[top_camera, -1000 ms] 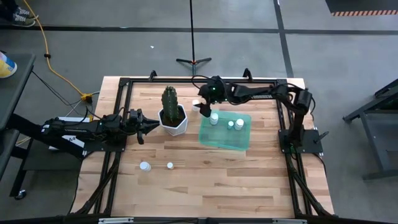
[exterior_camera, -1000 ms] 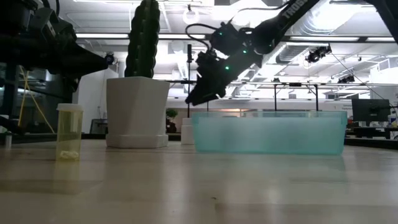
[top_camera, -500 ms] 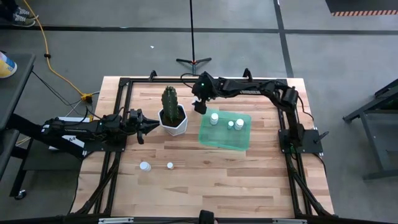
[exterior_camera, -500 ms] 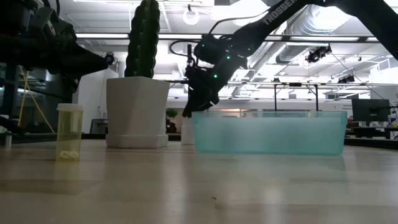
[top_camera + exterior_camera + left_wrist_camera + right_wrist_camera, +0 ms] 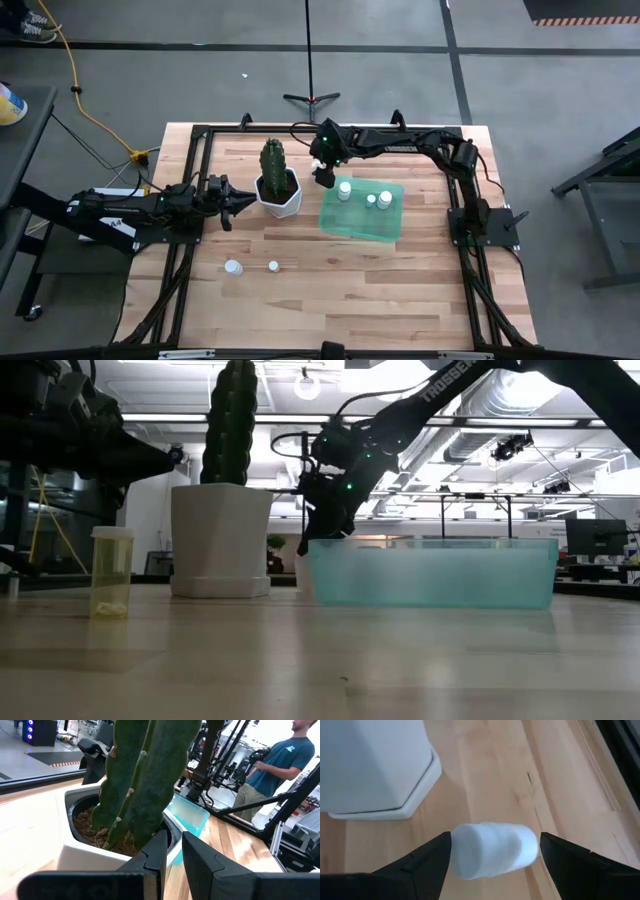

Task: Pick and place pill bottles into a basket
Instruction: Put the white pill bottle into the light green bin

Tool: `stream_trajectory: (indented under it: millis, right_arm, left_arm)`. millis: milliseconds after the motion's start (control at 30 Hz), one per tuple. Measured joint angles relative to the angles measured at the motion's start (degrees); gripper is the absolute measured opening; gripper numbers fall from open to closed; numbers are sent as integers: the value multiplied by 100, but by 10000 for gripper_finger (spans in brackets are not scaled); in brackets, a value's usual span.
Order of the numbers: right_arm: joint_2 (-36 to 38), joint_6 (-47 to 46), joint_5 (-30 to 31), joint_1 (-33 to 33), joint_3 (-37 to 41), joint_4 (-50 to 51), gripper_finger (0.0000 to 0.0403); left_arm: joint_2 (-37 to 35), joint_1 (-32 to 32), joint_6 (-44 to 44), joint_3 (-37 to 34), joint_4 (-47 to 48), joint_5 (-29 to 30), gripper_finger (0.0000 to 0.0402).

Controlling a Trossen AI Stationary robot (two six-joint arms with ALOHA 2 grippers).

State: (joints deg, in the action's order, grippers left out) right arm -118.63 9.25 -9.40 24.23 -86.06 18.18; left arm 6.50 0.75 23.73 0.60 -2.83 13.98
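My right gripper is open and low over the table between the white cactus pot and the teal basket. In its wrist view a white pill bottle stands upright on the wood between the two fingers, which stand off its two sides. Three pill bottles stand in the basket. Two more stand on the table near the front left. My left gripper waits beside the pot's left side, its fingers nearly together and empty. My right gripper comes from above, slanting down, with one finger on one side of the standing bottle and the other finger on the other side. I cannot tell whether either finger touches the bottle. The bottle stands on the table.
The pot with its tall cactus stands close to my right gripper's left side, and the basket wall is close on its right. A yellowish bottle stands near the front left. A person stands beyond the table.
My right gripper has stayed near the basket's far left corner. It has come down over the bottle standing between the pot and the basket. The bottles and the basket have stayed in place.
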Motion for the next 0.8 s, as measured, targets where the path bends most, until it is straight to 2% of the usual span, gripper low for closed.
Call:
stream_trajectory:
  millis: [333,500,600,700,800]
  right_arm:
    - [7,-72,165,0,-2,-89,296]
    - [9,-1546,584,29,-2,-26,296]
    - [11,-2007,78,68,-2,-20,296]
    - [13,-1146,-479,34,-2,0,296]
    - [13,-92,-504,-63,-2,102,296]
  left_arm:
    - [0,0,9,-1,0,4,97]
    - [1,0,11,-1,0,6,97]
    - [2,0,11,0,0,6,97]
    - [0,0,11,-2,0,6,97]
    - [0,0,13,0,0,6,97]
